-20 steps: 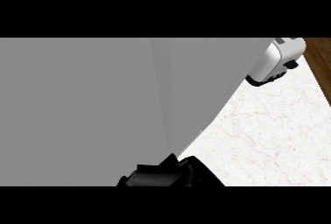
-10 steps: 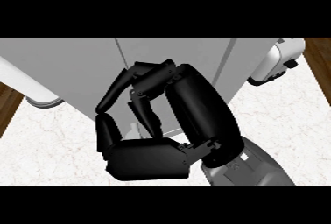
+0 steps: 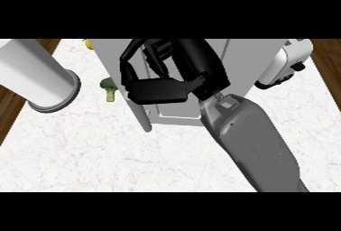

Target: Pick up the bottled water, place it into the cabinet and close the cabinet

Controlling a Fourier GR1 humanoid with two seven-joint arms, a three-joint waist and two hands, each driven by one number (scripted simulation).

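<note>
One hand (image 3: 160, 88) is up at the cabinet (image 3: 220, 54), fingers curled; whether it holds the bottle I can't tell, none shows. I'd ease in squarely, clear of the door edge.

My one arm in view, a smooth grey forearm (image 3: 256, 149) with rounded shell panels and faint seam lines, a small square recess near the wrist, a glossy black hand (image 3: 160, 88) with a blocky palm and thick segmented fingers (image 3: 149, 49)
</note>
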